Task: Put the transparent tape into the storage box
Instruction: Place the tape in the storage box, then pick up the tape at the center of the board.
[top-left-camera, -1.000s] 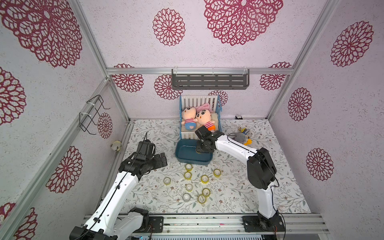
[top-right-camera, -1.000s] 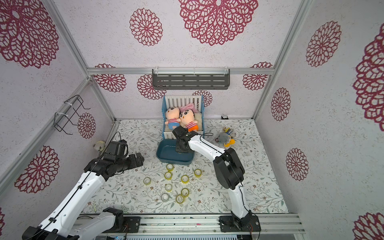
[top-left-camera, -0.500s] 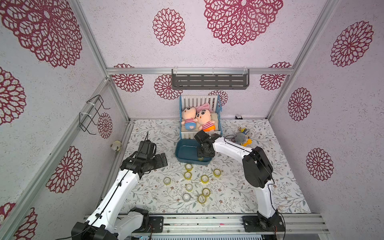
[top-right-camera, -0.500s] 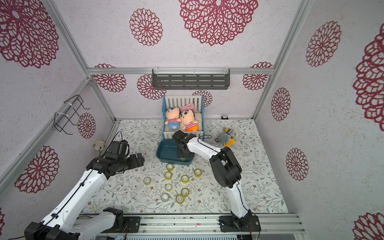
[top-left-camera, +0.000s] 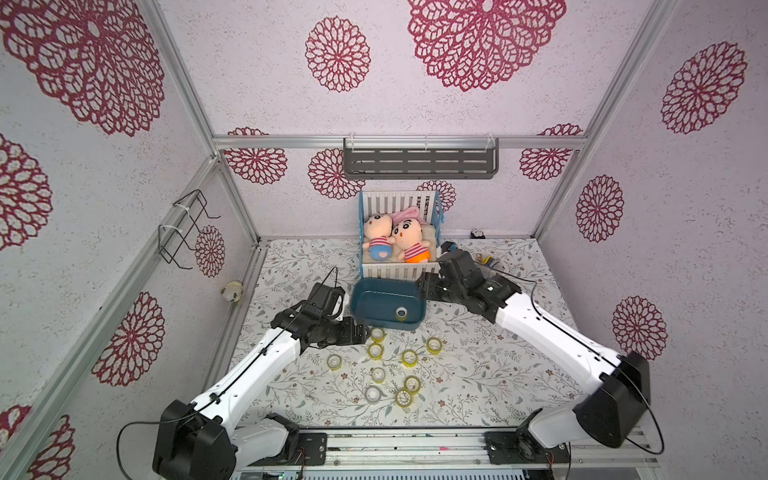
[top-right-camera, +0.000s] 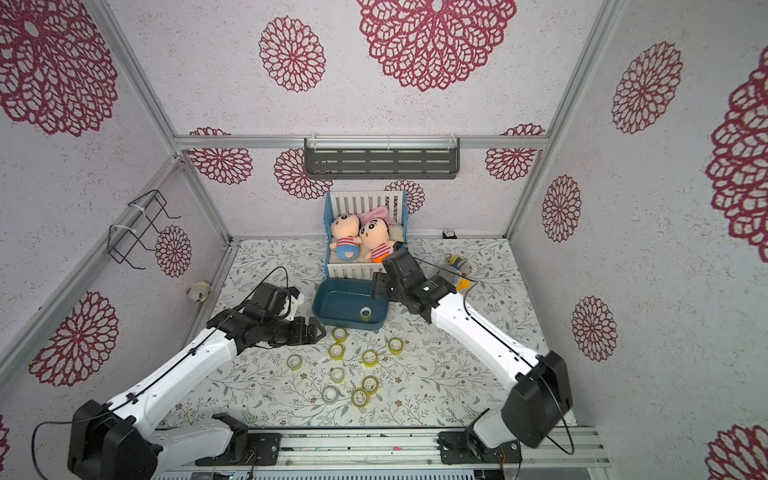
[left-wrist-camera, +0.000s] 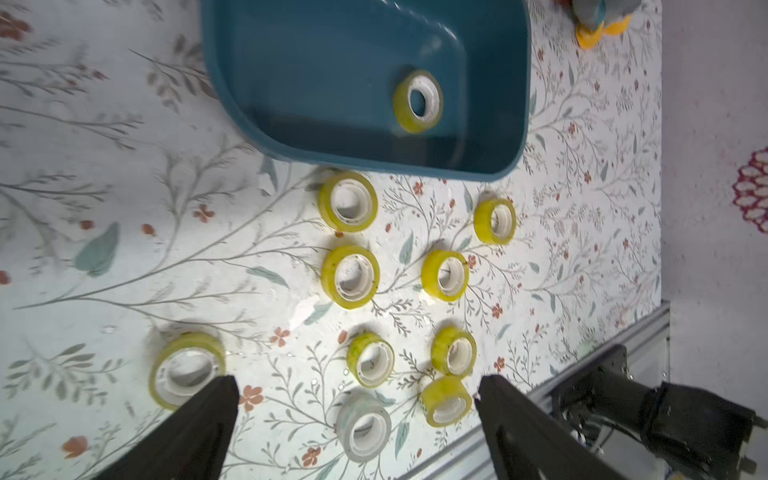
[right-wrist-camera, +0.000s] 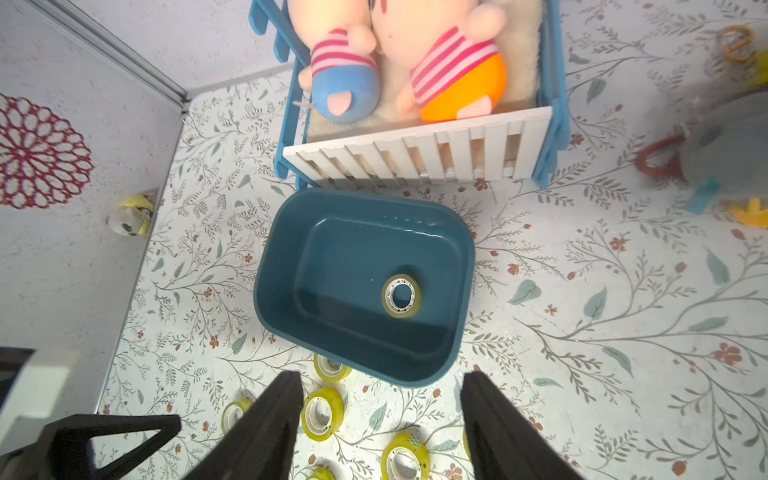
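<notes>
Transparent tape roll (right-wrist-camera: 401, 296) lies in the storage box (right-wrist-camera: 345, 266), at its near right corner. Right end effector (right-wrist-camera: 380, 376) and left end effector (left-wrist-camera: 357, 378) are released, holding nothing.

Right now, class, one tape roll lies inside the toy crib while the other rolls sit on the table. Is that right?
No. The tape roll lies inside the storage box, not the toy crib, as the right wrist view shows. The other rolls sit on the table.

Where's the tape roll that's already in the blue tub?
In both top views the tape roll sits inside the storage box, toward its near right corner, with the toy crib just behind.
</notes>
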